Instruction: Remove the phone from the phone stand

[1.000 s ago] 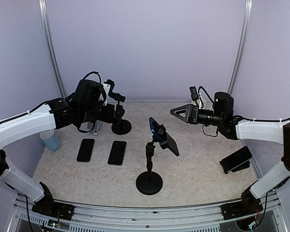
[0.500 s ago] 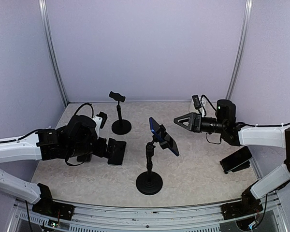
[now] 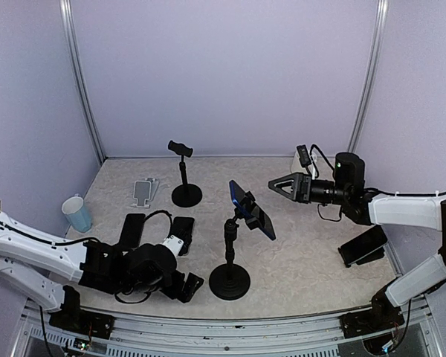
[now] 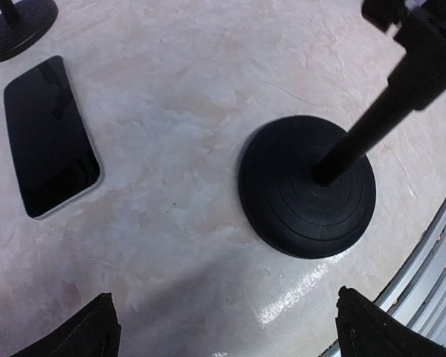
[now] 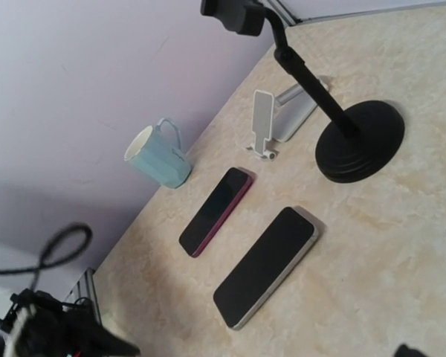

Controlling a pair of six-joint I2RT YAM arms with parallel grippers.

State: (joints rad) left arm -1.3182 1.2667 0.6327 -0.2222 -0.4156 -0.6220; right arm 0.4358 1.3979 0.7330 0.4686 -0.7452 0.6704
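So the table (image 3: 312, 275) has a beige marbled top. Near the front edge, about the middle, sits a black stand (image 3: 230, 282) on a round base. A second black stand (image 3: 186, 195) is toward the back, with a white folding stand (image 3: 145, 191) just left of it. There's a pale blue mug (image 3: 77, 214) by the left edge, and a red-edged phone (image 3: 131, 230) and a dark phone (image 3: 184, 225) lying flat side by side nearby. Over by the right edge there's another phone (image 3: 364, 245) propped at a tilt.

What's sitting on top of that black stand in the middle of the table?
A blue-edged phone, tilted, sits at the top of the stand. The black clamp that holds it can be seen on the phone's back.
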